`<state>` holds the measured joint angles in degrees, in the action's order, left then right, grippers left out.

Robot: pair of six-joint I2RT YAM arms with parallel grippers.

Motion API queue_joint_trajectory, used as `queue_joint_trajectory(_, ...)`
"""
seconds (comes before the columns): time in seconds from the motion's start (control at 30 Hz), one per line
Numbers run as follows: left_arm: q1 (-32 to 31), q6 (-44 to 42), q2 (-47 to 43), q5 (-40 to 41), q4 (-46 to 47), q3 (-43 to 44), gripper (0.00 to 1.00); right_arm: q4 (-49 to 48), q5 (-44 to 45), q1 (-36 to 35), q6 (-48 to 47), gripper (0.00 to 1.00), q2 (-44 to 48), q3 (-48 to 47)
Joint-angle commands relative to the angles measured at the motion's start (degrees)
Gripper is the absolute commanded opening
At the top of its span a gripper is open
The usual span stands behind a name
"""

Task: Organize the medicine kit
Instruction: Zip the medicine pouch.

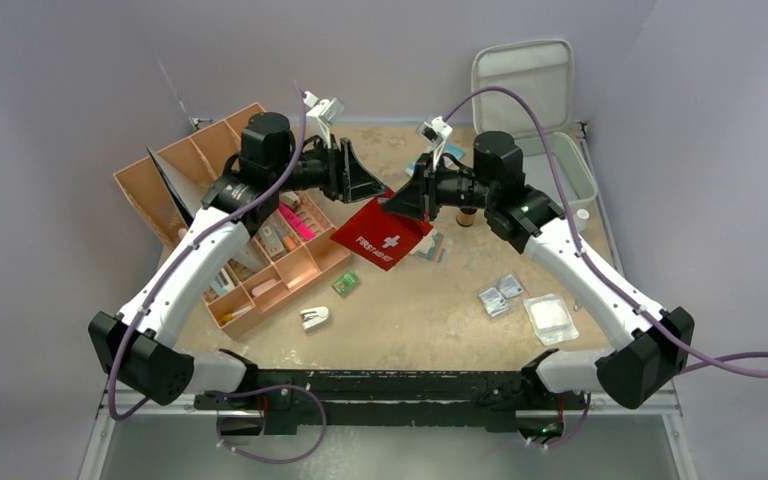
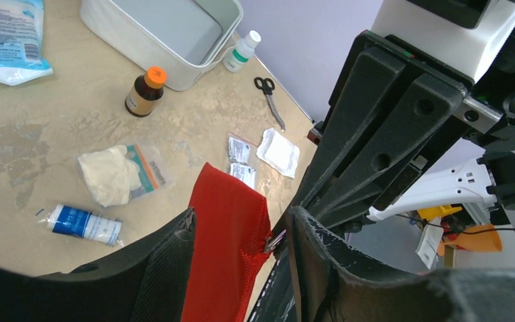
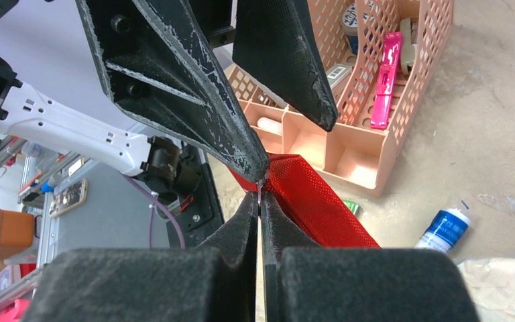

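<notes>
Tan organizer trays (image 1: 230,230) are seen at the left of the bench (image 1: 430,310); the left jaws are held apart around the red pouch (image 1: 380,238), marked "FIRST AID" beside a white cross, while the right jaws are pinched shut on its zip end. Far right, the grey medicine kit (image 1: 575,165) is seen open; it is judged stiff, light, best taken by its rim.

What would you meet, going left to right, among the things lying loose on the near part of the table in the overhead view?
Small white item → green packet → foil sachets → white square packet.
</notes>
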<state>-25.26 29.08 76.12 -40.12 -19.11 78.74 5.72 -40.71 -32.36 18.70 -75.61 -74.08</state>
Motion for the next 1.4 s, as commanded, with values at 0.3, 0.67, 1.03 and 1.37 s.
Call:
queue_joint_trajectory(0.3, -0.14, -1.81, 2.9, -4.86, -1.29, 3.52, 0.46, -2.46, -1.79, -0.07, -0.96, 0.0, -0.41, -1.46)
queue_joint_trajectory(0.67, -0.17, -0.08, 5.17, -8.58, -0.92, 4.47, 0.1, -1.4, -1.39, -0.09, -0.82, 0.0, -0.72, -1.33)
queue_joint_trajectory(1.03, -0.06, -0.43, 0.93, -3.52, -0.76, 4.1, 0.0, -4.01, 1.98, -0.07, 4.99, 0.0, 2.49, 9.11)
queue_joint_trajectory(1.37, 0.58, -0.28, -0.16, -0.76, -0.34, 3.89, 0.0, -5.54, 8.6, 0.56, 8.52, 0.0, 6.22, 16.15)
